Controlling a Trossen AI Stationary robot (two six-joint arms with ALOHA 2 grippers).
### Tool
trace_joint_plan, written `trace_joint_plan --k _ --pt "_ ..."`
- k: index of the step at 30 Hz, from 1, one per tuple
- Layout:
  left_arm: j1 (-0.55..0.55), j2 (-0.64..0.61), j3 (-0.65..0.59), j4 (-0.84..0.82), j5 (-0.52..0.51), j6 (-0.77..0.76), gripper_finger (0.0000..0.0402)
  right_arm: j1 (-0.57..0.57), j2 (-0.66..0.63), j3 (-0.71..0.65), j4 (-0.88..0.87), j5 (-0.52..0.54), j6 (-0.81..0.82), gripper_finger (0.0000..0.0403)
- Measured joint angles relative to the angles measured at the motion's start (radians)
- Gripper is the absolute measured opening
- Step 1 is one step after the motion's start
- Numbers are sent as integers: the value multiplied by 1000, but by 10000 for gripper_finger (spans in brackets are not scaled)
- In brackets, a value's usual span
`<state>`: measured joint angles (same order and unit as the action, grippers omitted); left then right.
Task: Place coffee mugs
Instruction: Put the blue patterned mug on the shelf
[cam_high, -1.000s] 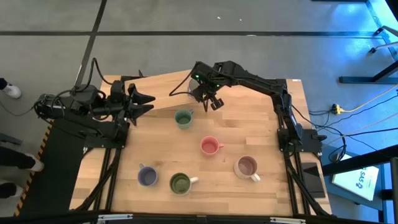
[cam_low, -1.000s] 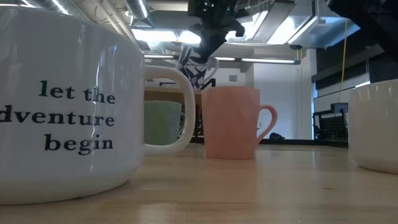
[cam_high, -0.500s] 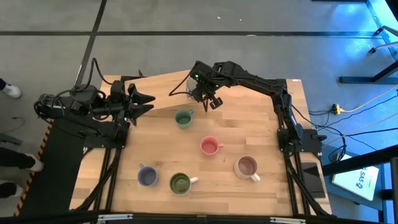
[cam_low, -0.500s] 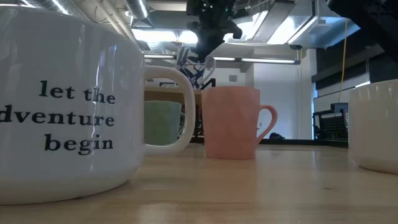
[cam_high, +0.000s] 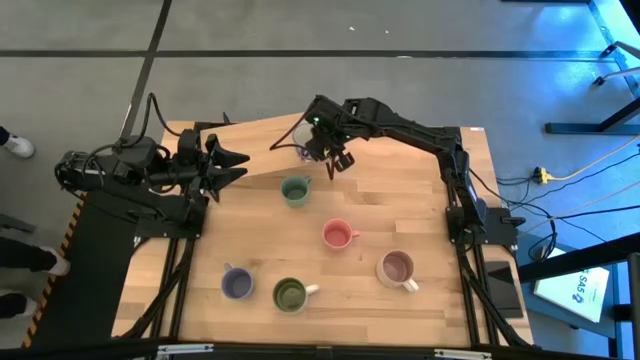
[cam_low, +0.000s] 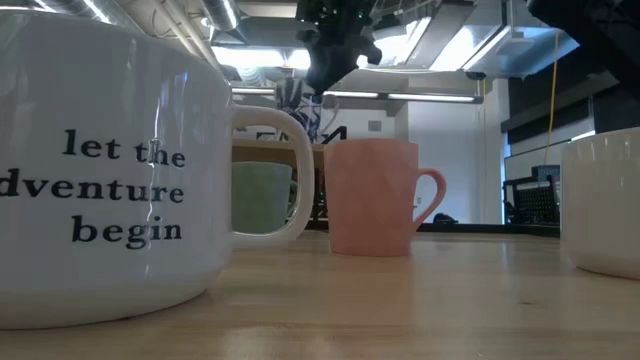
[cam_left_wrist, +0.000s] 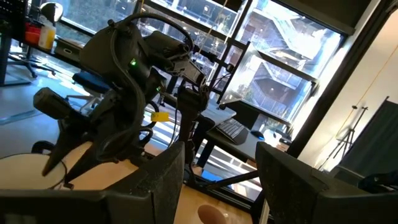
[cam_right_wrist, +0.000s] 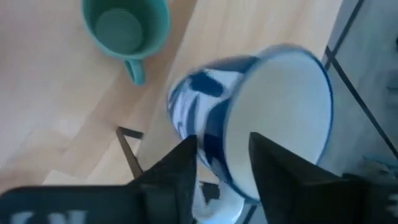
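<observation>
My right gripper (cam_high: 327, 152) hangs over the table's far edge with a white coffee mug with a blue pattern (cam_high: 300, 138) at its fingertips. Its fingers stand apart, one inside the mug (cam_right_wrist: 249, 118) and one outside, and the mug is blurred and tilted. In the low view this mug (cam_low: 300, 105) hangs well above the tabletop. A teal mug (cam_high: 295, 190) stands upright just nearer. Pink (cam_high: 338, 235), pale brown-lined (cam_high: 397, 268), lavender (cam_high: 236, 284) and green (cam_high: 290, 294) mugs stand upright farther forward. My left gripper (cam_high: 235, 165) waits open at the far left. My right gripper has the patterned mug's rim wall (cam_right_wrist: 224, 155) between its parted fingers, one finger (cam_right_wrist: 273, 168) inside the mug and one (cam_right_wrist: 177, 171) outside. The fingers come from above, slanting down. I cannot tell whether they touch the wall. The mug is tilted, clear of the table.
A raised wooden board (cam_high: 265, 150) slopes along the table's far edge below the patterned mug. In the low view a large white mug with lettering (cam_low: 100, 180) fills the near left. Bare wood lies between the teal mug and my left gripper.
My right gripper has opened, its fingers parting around the patterned mug's wall, and has drifted slightly toward the table's far left. The mug has tipped further and swung toward the left below the gripper.
</observation>
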<state>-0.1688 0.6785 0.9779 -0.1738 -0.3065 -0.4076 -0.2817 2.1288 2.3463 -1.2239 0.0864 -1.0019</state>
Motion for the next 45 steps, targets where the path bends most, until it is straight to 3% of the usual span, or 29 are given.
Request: trace_joint_plan --k 5,12,18,23,29,35,41,45 --pt "0 0 0 0 0 0 192 0 0 2 48 32 -9 166" --pt "0 0 0 -10 -12 23 192 0 -30 10 100 32 -26 173" --pt "9 32 0 -106 -66 46 192 1 -76 10 65 28 20 173" --pt "88 103 0 -158 -93 108 189 1 -97 10 -27 27 52 173" --pt "233 238 0 -174 35 216 188 0 -106 10 -130 54 55 173" --pt "354 332 0 -153 88 404 188 0 -106 10 -134 53 46 172" --pt "461 347 0 -148 190 440 188 0 -104 7 -81 43 27 172" --pt "495 315 17 -149 197 412 188 0 -100 -26 3 39 29 172"
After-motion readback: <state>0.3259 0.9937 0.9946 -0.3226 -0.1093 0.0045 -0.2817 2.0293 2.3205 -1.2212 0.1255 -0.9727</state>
